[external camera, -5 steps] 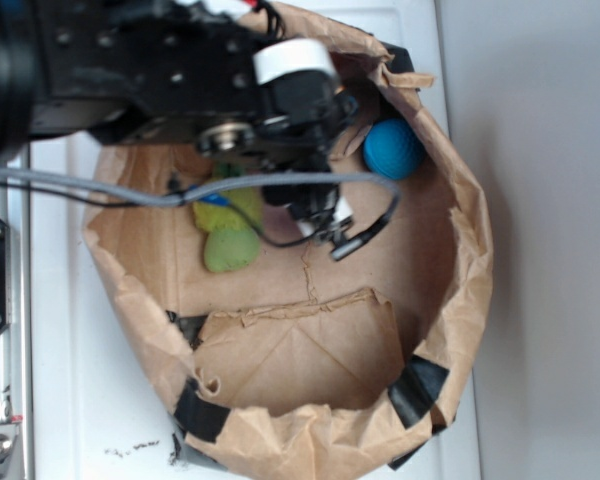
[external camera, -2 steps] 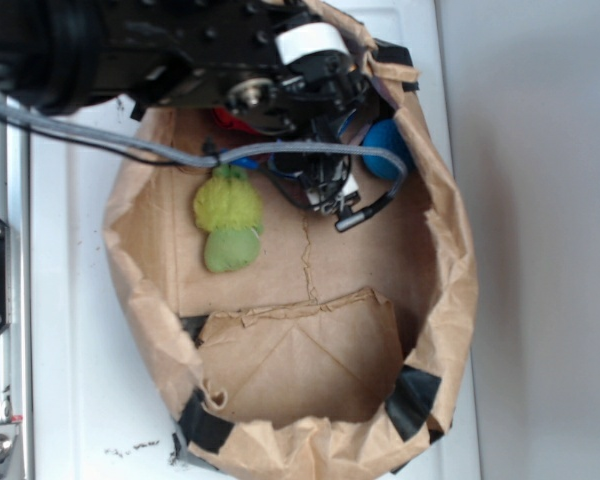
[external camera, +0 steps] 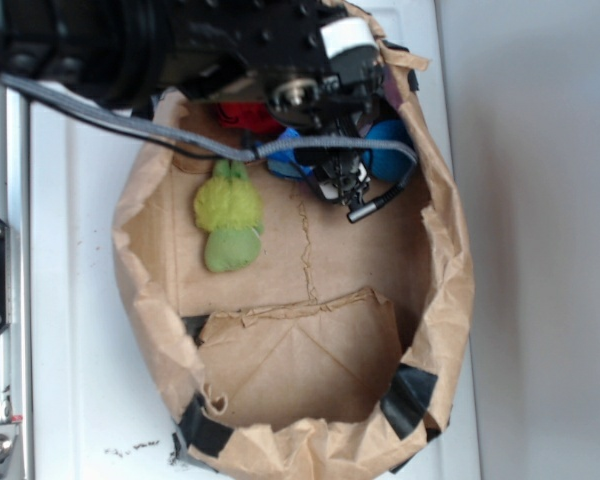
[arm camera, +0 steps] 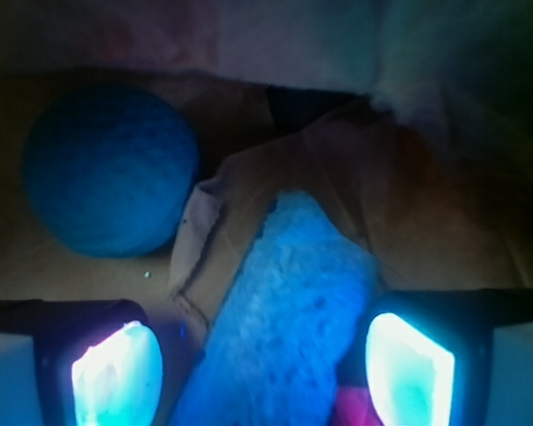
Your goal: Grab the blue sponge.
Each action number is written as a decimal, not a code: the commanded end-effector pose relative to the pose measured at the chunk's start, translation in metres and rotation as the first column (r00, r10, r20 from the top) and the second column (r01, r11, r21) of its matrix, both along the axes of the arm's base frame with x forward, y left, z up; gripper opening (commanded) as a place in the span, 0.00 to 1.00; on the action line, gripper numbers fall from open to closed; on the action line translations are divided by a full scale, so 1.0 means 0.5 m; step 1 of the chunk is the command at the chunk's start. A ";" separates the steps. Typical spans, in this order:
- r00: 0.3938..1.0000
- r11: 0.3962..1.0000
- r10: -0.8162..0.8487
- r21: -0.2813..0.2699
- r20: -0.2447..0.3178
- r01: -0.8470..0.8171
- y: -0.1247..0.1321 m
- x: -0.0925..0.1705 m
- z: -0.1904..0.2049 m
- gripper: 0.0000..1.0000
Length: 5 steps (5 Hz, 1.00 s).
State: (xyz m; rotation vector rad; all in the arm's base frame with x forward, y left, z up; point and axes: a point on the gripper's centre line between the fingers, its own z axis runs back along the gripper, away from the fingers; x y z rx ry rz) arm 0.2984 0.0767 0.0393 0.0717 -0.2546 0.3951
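Observation:
The blue sponge [arm camera: 284, 311] is a light-blue porous block lying slantwise on the brown paper floor, between my two lit fingers [arm camera: 115, 373]. The jaws stand apart on either side of it and do not press it, so my gripper [arm camera: 262, 373] is open. In the exterior view the gripper [external camera: 342, 185] hangs at the back of the paper bag [external camera: 450, 260], and only slivers of the sponge [external camera: 283, 163] show under the arm. A darker blue ball [arm camera: 111, 169] lies to the left, apart from the sponge.
A red fluffy clump [external camera: 245, 115] sits at the bag's back wall beside the sponge. A yellow-green fluffy toy [external camera: 228, 215] lies mid-left on the floor. A crumpled paper fold [arm camera: 204, 231] rises between ball and sponge. The grey cable [external camera: 180, 145] crosses the bag.
The arm has travelled toward the bag's back right corner, from beside the green toy to over the sponge. The bag's rim has shifted a little.

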 end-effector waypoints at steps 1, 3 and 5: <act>0.995 0.996 0.039 0.076 0.087 -0.046 0.010 0.029 0.000 0.00; 0.978 0.987 0.107 0.101 0.179 -0.126 0.010 0.026 0.009 0.00; 0.991 0.996 0.081 -0.054 0.103 -0.076 -0.014 -0.007 0.134 0.00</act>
